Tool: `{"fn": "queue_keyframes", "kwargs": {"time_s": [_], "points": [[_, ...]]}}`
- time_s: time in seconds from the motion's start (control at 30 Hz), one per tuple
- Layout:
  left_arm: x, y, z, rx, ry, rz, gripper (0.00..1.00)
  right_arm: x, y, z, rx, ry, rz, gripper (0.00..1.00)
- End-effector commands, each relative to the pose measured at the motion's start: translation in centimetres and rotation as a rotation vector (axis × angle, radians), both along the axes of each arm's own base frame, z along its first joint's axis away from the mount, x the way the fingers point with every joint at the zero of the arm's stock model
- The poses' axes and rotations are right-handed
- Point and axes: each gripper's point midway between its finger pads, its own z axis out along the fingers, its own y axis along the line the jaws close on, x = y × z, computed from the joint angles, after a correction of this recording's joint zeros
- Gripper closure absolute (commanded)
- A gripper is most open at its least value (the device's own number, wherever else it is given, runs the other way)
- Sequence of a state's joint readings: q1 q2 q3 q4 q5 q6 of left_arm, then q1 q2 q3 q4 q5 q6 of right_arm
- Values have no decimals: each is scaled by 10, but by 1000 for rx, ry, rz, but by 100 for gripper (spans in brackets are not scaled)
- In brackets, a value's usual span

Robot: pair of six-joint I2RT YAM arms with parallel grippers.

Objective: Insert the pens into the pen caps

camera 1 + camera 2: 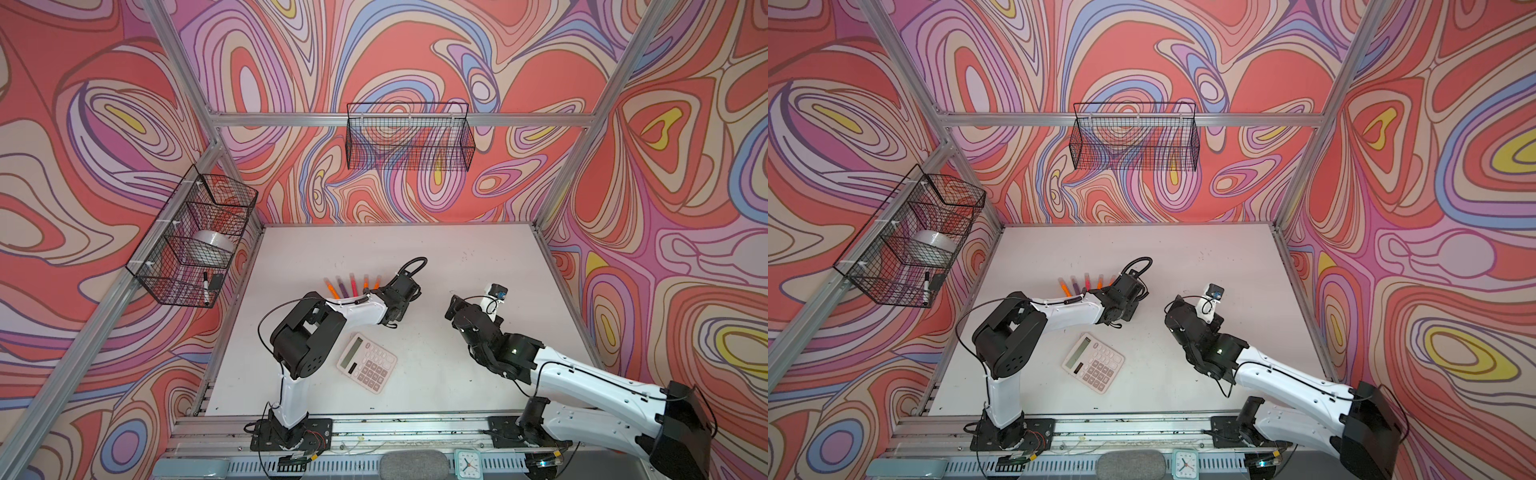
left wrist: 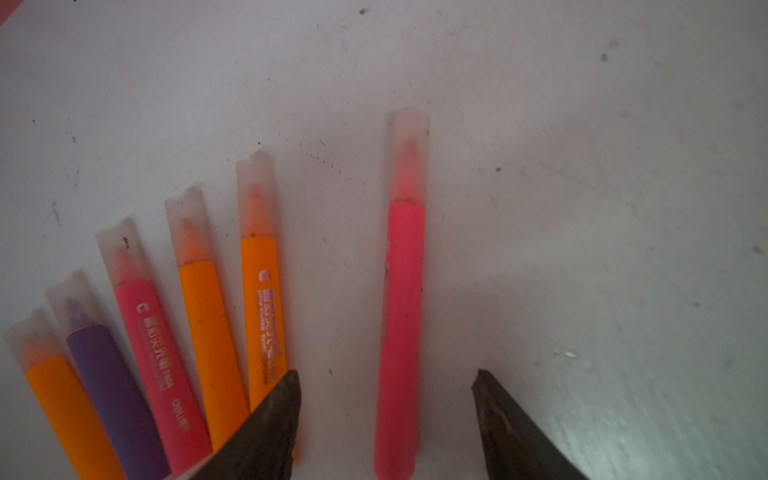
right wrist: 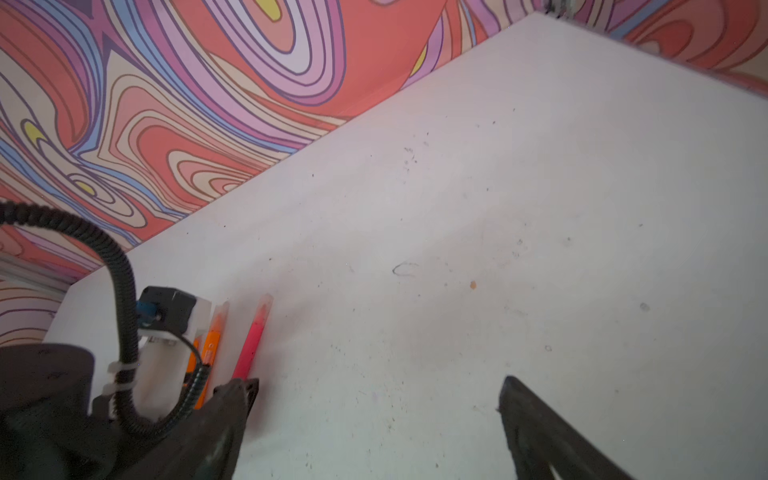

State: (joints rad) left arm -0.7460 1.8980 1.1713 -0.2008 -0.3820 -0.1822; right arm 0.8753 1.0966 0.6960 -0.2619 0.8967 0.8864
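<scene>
The dark jaws of the left gripper [image 2: 385, 374] fill the near edge of the left wrist view, parted and clasping nothing; between them, touched by neither, a slim neon pink marker pen [image 2: 401, 332] lies flat on the white desk [image 2: 582, 166], its tip inside a pale translucent tube cap [image 2: 408, 153]; near it fan five more, a neon orange pen [image 2: 264, 316] closest, then a second orange pen [image 2: 212, 345], a second pink pen [image 2: 160, 361], a purple pen [image 2: 112, 382] and a third orange pen [image 2: 58, 399], each wearing its own cloudy cap; no bare tip or loose cap shows anywhere, so the capping looks done or nearly so; at most it is left to see that the last cap is pushed home, which the blur hides, and to draw the arms away; the right gripper [image 3: 376, 380] hangs over bare desk well to the side, jaws spread wide and empty; a pinkish-beige calculator [image 1: 366, 368] lies nearer the front, well apart from the pens; a black-and-white marker [image 1: 205, 286] sits in the black wire side basket [image 1: 166, 270]; the one hindrance I judge is the jaw tip close by the nearest orange pen, which could nudge it on the way out.
</scene>
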Motion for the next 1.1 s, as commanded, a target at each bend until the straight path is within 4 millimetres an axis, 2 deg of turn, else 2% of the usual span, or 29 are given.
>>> {"fn": "queue_keyframes", "kwargs": {"time_s": [0.0, 0.07, 0.1, 0.17, 0.23, 0.27, 0.3, 0.37, 0.4, 0.47, 0.5, 0.57, 0.6, 0.63, 0.7, 0.73, 0.87, 0.9, 1.07], "points": [[-5, 6, 66, -96, -89, -4, 27, 17, -23, 38, -252, -137, -129, 2], [-5, 20, 108, -170, -192, 35, 27, 36, -21, 55, -275, -191, -72, 2], [-3, 35, 129, -200, -266, 81, 28, 48, -21, 61, -257, -217, -24, 2], [-2, 86, 157, -204, -416, 237, 27, 70, -43, 62, -241, -220, -33, 2], [-12, 155, 171, -171, -537, 443, 24, 90, -85, 54, -306, -180, -139, 2], [-16, 179, 173, -178, -579, 507, 23, 95, -102, 48, -368, -160, -193, 2], [-21, 199, 167, -192, -621, 522, 22, 98, -122, 36, -440, -133, -251, 2], [-28, 221, 153, -206, -680, 480, 23, 103, -152, 8, -507, -76, -320, 2], [-36, 241, 142, -175, -709, 538, 22, 103, -166, -10, -491, -40, -355, 2], [-48, 272, 126, -94, -711, 656, 20, 110, -168, -28, -490, -15, -313, 2], [-52, 280, 118, -31, -670, 674, 20, 115, -167, -32, -530, -10, -301, 2], [-59, 294, 115, 41, -673, 742, 20, 119, -171, -42, -613, 26, -297, 2], [-57, 297, 110, 18, -701, 734, 19, 118, -175, -49, -620, 28, -297, 2], [-52, 294, 97, -45, -694, 691, 19, 117, -175, -58, -597, 29, -272, 2], [-48, 302, 79, -130, -674, 709, 19, 120, -167, -73, -493, -2, -163, 2], [-43, 295, 77, -139, -657, 660, 20, 124, -163, -73, -463, -23, -102, 2], [-28, 275, 79, -235, -685, 502, 20, 127, -161, -80, -443, -102, -61, 2], [-26, 269, 78, -244, -680, 457, 20, 128, -161, -86, -403, -63, -29, 2], [-20, 279, 75, -235, -717, 469, 20, 131, -165, -102, -328, -65, 50, 2]]}}
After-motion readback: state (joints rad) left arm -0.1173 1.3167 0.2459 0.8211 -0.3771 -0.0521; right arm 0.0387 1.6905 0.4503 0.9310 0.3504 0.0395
